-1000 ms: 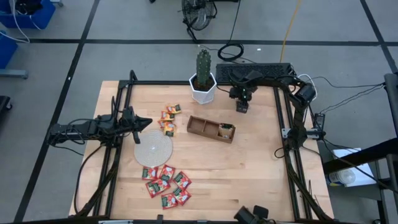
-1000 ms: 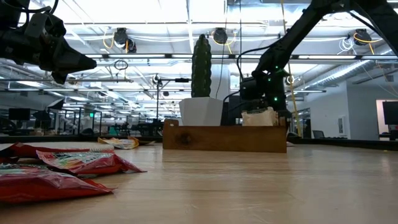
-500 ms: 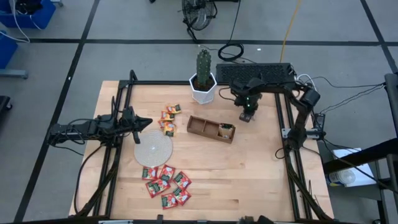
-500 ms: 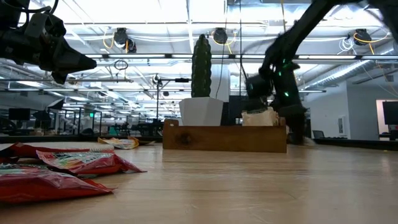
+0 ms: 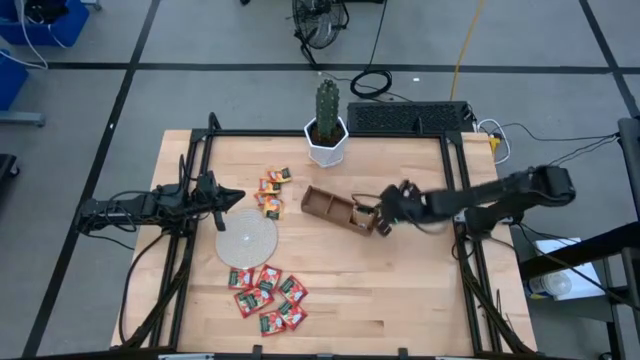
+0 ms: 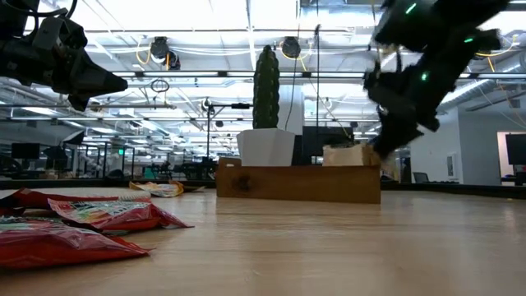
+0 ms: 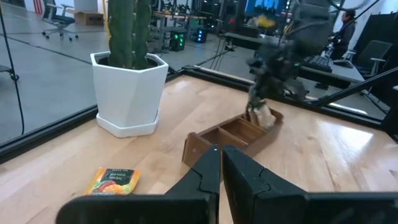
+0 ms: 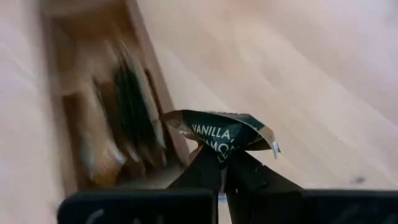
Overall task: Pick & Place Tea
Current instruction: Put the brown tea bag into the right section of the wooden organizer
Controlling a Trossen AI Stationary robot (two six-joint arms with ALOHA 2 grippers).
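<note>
The right arm reaches low across the table from the right edge, stretched out almost flat, its right gripper (image 5: 382, 213) at the right end of the brown tray (image 5: 325, 205). Its fingers are pinched together on a dark-printed sachet (image 8: 219, 132) — the wrist view shows the packet crumpled just above the fingertips, with the tray's end compartment and more whitish sachets (image 7: 263, 116) right behind it.

The left arm waits at the left side of the table, held level, its left gripper (image 5: 226, 197) closed on nothing and hovering above the far edge of the pale grey disc (image 5: 247, 239).

Orange-yellow sachets (image 5: 270, 190) lie scattered between the disc and the potted cactus (image 5: 327, 122). The red-and-green sachets (image 5: 268, 293) sit in a cluster near the table's front edge.
</note>
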